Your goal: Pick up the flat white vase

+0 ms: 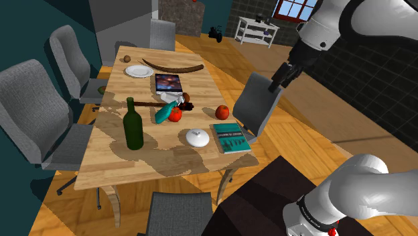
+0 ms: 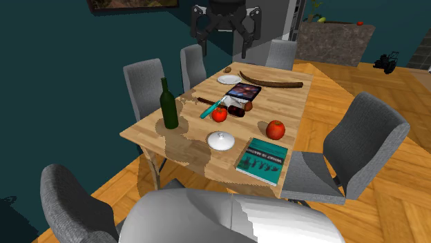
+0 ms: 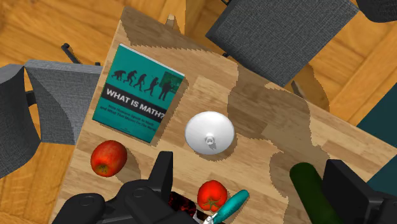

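In the shoulder view the flat white vase (image 1: pixel 196 137) sat on the desk (image 1: pixel 114 167) just beside the teal book (image 1: pixel 232 137), on the side toward the green bottle (image 1: pixel 134 125). It rested on its broad base, which is likely why it stood so steady. The jaws hung high above, well apart from the book.

In the second exterior view the vase (image 2: pixel 221 141) lay just beside the book (image 2: pixel 262 160), its small neck pointing straight up. The jaws, well above the book, stood spread with nothing between them.

In the wrist view the vase (image 3: pixel 209 133) showed as a round disc near the book (image 3: pixel 137 95), with its neck aimed at the camera. Being round, it had no long axis across the desk — its only axis ran vertical. The released jaws looked down with the vase between them and touched nothing — probably held so to line up a descent from straight above.
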Controlling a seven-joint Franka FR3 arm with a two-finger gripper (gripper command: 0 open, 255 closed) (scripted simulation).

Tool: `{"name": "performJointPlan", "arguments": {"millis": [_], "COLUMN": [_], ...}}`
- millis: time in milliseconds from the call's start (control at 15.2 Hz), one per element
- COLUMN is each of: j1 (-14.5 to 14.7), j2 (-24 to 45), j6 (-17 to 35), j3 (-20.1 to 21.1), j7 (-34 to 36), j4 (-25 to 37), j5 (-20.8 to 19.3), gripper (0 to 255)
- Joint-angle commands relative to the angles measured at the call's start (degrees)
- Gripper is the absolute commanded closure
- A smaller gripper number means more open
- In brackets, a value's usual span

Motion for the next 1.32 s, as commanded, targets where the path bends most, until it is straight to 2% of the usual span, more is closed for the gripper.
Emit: {"name": "performJointPlan", "arguments": {"millis": [0, 660, 1254], "j1": [0.00, -0.76, -2.63], "j2": [0.00, 12.90, 30.41], "j6": [0.00, 19.62, 35.92], "j3": [0.00, 3.98, 7.47], "j7": [0.00, 3.03, 7.98], "j4": [0.00, -7.01, -6.38], "j5": [0.00, -0.92, -5.14], "gripper": [0, 0, 0]}}
